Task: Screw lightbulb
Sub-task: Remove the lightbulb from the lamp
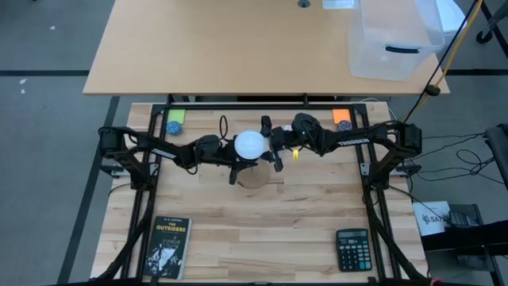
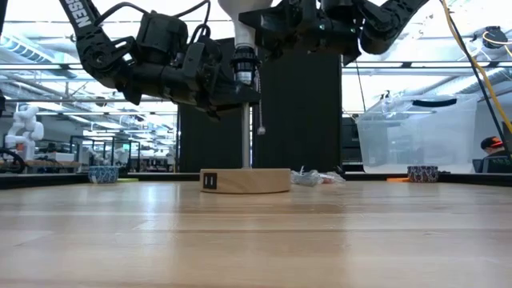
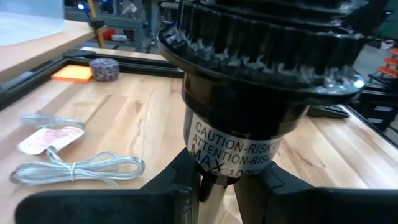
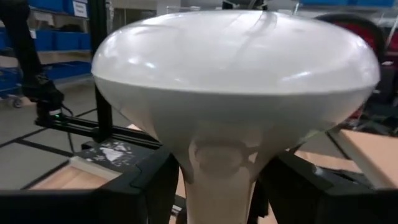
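Note:
The white lightbulb (image 1: 251, 144) sits globe-up on the black socket (image 2: 246, 64) of a lamp stand. The stand's thin post (image 2: 246, 136) rises from a round wooden base (image 2: 244, 181) on the table. My left gripper (image 3: 217, 186) reaches in from the table's left and is shut under the socket. My right gripper (image 4: 221, 186) reaches in from the table's right and is shut on the bulb's neck, under the globe (image 4: 236, 62). My left gripper pinches the thin post of the stand (image 3: 217, 177), just under the labelled socket, between its two fingers (image 3: 177, 190). The fingers come in nearly level from the table's left, across the upright post. The stand is upright, its base on the table. My right gripper pinches the bulb's pale neck (image 4: 221, 165) between its two fingers (image 4: 149, 183), just below where the globe flares out. The fingers come in level from the table's right. The bulb is upright, its base in the socket below.
On the table lie a book (image 1: 167, 246) at the near left, a calculator (image 1: 352, 249) at the near right, a coiled wire tie (image 3: 74, 168) and wrapper, and green (image 1: 175, 125) and orange (image 1: 341, 117) pads at the far edge. A clear bin (image 1: 394, 40) stands on the desk behind.

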Robot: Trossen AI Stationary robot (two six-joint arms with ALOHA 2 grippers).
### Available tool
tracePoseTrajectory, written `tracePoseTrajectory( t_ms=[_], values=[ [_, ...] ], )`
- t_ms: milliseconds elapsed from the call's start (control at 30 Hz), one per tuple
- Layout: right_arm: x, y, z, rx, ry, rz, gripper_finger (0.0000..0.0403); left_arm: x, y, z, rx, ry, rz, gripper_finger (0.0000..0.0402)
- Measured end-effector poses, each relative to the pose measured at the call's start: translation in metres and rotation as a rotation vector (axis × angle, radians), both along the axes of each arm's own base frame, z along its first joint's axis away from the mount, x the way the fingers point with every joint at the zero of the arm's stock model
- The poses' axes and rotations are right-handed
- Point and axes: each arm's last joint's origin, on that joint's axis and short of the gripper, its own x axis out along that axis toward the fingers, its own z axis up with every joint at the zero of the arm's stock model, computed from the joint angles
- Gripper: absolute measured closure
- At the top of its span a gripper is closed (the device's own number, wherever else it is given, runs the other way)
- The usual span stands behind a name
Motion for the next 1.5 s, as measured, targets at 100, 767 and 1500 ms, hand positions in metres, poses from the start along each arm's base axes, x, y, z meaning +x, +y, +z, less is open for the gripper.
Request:
tracePoseTrajectory(
  t_ms=[100,767,1500],
  values=[
    [0.003,0.003,0.003,0.023,0.02,0.015,0.0194,0.0,-0.001,0.0,-0.004,0.001,-0.015,0.033],
    [-0.018,0.007,0.031,-0.133,0.297,-0.231,0.0072,0.0,0.0,0.0,-0.005,0.002,0.003,0.033],
    [-0.03,0.062,-0.002,-0.094,0.429,-0.463,0.0078,0.0,0.001,0.0,0.019,0.004,0.056,0.033]
  ],
)
